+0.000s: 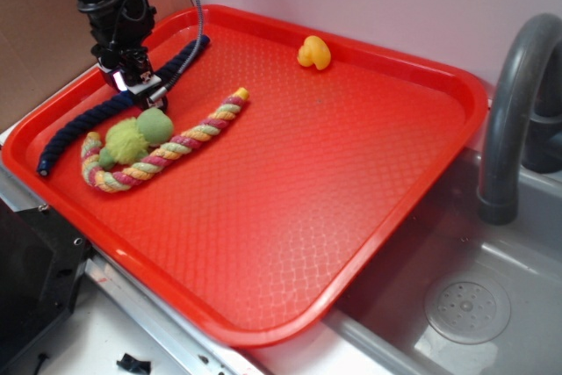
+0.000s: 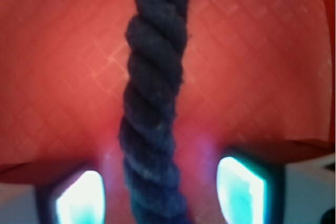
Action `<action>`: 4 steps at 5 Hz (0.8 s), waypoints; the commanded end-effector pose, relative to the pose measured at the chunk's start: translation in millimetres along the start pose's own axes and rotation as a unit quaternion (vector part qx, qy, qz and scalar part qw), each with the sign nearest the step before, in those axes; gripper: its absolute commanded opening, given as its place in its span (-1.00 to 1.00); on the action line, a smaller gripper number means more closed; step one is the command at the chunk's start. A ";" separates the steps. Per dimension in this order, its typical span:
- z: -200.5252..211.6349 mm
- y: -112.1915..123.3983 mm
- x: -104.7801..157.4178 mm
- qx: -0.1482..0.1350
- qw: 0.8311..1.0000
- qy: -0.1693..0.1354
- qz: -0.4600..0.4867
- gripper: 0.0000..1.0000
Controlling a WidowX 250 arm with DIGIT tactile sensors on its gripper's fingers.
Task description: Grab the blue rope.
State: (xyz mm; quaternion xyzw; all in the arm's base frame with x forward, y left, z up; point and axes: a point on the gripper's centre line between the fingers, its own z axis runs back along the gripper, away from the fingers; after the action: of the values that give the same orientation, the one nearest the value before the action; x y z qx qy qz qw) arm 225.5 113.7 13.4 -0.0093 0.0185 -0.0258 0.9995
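Exterior view: my black gripper [image 1: 139, 85] is down at the far-left part of the red textured plastic tray [image 1: 351, 182], sitting right over the middle stretch of the dark navy twisted blue rope [image 1: 83, 123]. Rope runs out both sides of me: one end goes up toward the tray's back rim, the other trails down toward the left rim.

Wrist view: blue rope [image 2: 155, 103] runs straight up the centre of frame, between my two fingers [image 2: 81, 200]. Fingers sit one on each side with visible gaps to the rope, so I'm open, straddling it, not clamped. Can't tell from either view whether the fingertips touch the tray surface.

Just beside me, on the near side: fuzzy green plush toy [image 1: 136, 136], resting against a pink-yellow-green striped twisted rope [image 1: 176, 148] that curves in a J shape. Plush is close to the blue rope; contact not clear.

Well away from me, near the back rim: small yellow rubber duck [image 1: 313, 52].

Past the tray's far side from me: grey sink basin [image 1: 474, 305] with dark grey curved faucet [image 1: 514, 103].
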 end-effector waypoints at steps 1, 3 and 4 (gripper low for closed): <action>-0.6 -5.2 1.5 0.001 1.000 -0.002 -0.029 -1.00; 58.3 -17.1 -0.3 0.047 0.998 0.013 0.027 -1.00; 108.4 -39.2 -2.4 0.022 0.996 -0.005 0.089 -1.00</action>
State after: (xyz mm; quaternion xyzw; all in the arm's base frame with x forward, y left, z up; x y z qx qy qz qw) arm 219.6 75.5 108.3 0.0044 0.0436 0.0741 0.9963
